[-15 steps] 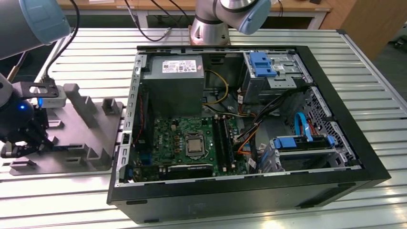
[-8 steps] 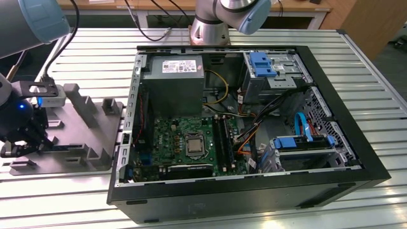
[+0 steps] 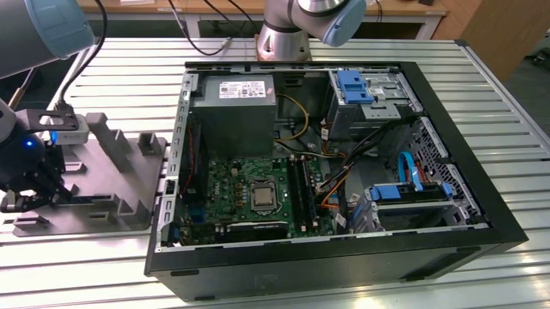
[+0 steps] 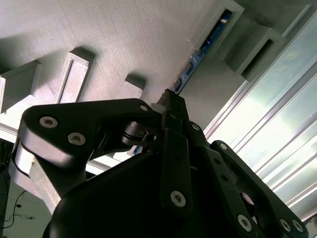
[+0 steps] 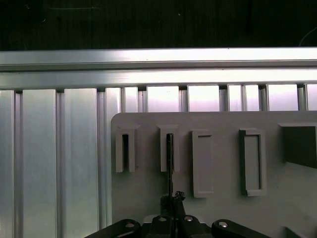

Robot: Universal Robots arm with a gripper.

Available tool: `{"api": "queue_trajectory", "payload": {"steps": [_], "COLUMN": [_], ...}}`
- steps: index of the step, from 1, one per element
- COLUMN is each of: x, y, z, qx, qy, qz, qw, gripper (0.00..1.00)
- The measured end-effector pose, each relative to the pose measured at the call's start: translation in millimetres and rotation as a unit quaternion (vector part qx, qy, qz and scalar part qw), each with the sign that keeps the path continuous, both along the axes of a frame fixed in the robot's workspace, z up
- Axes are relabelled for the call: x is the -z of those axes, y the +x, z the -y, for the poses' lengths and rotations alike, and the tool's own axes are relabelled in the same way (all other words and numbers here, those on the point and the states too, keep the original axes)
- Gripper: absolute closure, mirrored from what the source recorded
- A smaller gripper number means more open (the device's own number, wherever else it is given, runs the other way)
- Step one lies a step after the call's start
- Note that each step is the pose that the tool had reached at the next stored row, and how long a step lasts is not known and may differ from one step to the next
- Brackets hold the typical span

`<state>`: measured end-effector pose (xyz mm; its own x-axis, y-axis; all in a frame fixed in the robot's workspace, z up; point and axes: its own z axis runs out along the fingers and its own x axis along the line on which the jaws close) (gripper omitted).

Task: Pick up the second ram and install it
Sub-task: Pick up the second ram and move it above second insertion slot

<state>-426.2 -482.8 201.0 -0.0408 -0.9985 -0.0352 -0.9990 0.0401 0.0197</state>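
Observation:
The second ram point(image 5: 170, 163) stands on edge in a slot of the grey tray point(image 5: 223, 158), a thin dark strip in the first wrist view. In the second wrist view its blue board point(image 4: 208, 44) runs from the fingertips into the slot of a grey holder. My gripper point(image 5: 173, 199) sits over one end of the stick, with the black fingers point(image 4: 171, 106) drawn together on it. In the exterior view the gripper point(image 3: 24, 196) hangs low over the tray point(image 3: 107, 193) at the exterior view's left, beside the open computer case. The black memory slots point(image 3: 299, 187) lie on the green motherboard inside the case.
The open black case point(image 3: 344, 257) holds a grey power supply point(image 3: 234, 109), blue drive brackets point(image 3: 352, 87) and loose cables. Upright pegs point(image 3: 107, 138) rise from the tray close to the gripper. Everything rests on a ribbed aluminium table point(image 5: 54, 163). The arm's base point(image 3: 284, 38) stands behind the case.

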Motion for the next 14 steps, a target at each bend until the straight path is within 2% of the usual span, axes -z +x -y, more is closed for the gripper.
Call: {"api": "queue_trajectory", "payload": {"steps": [3, 4, 14], "x": [-0.1, -3.7, -17.0], "y": [0.0, 0.0, 0.0], "z": [0.0, 0.0, 0.0], "qx": [0.0, 0.0, 0.0], "qy": [0.0, 0.0, 0.0], "qz": [0.0, 0.0, 0.0], "qw": [1.0, 1.0, 1.0], "gripper": [0.89, 0.89, 0.89]}}
